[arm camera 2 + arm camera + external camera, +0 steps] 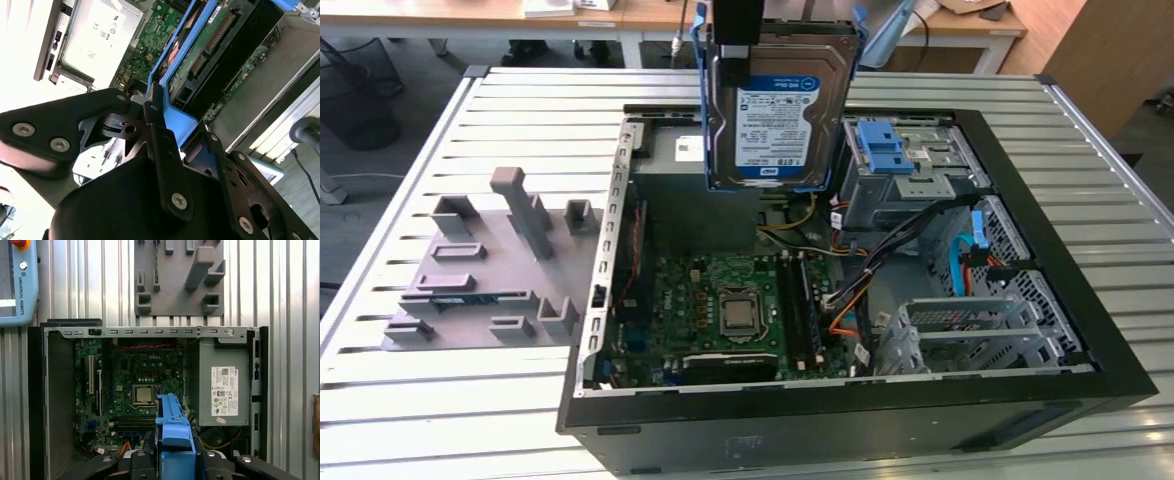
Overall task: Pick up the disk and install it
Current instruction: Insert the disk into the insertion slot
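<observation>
The disk [774,110], a silver drive with a white-and-blue label in a bright blue bracket, hangs upright above the rear of the open computer case [1067,300]. My gripper [736,55] is shut on its upper edge, clamping the blue bracket. In the second wrist view the black fingers [160,145] pinch the blue bracket [172,117], and the disk's green circuit side [210,40] runs away from them. In the first wrist view the blue bracket [174,427] sits between the gripper's black arms, above the motherboard [135,375].
A drive bay with a blue latch [894,150] lies in the case at the exterior view's right. The grey power supply [222,385] fills one corner. A grey parts fixture [494,260] stands beside the case on the slatted metal table [400,400]. A teach pendant [17,280] lies nearby.
</observation>
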Controlling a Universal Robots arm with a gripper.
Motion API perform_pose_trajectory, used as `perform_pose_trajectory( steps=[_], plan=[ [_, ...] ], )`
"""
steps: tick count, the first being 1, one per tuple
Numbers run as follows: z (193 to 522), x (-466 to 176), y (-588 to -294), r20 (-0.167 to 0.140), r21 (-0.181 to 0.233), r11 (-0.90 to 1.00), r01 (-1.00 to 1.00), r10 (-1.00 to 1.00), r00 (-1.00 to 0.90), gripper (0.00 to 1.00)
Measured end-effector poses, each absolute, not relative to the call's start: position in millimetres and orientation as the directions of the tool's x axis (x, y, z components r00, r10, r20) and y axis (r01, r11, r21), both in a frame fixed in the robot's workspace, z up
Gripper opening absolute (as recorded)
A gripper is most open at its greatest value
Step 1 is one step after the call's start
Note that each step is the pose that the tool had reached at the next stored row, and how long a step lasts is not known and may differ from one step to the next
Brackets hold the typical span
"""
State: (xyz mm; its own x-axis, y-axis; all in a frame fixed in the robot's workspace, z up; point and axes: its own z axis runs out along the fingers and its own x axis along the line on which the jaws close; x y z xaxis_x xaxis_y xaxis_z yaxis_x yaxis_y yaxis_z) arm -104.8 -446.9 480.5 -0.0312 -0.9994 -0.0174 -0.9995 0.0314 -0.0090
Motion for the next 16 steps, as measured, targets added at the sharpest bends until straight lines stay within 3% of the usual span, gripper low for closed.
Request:
perform_pose_trajectory(
  steps=[16],
  plan=[
    [480.4, -104.6, -456.1, -0.017, -0.009, 0.031, -0.999, -0.999, -0.031, 0.36]
  ],
)
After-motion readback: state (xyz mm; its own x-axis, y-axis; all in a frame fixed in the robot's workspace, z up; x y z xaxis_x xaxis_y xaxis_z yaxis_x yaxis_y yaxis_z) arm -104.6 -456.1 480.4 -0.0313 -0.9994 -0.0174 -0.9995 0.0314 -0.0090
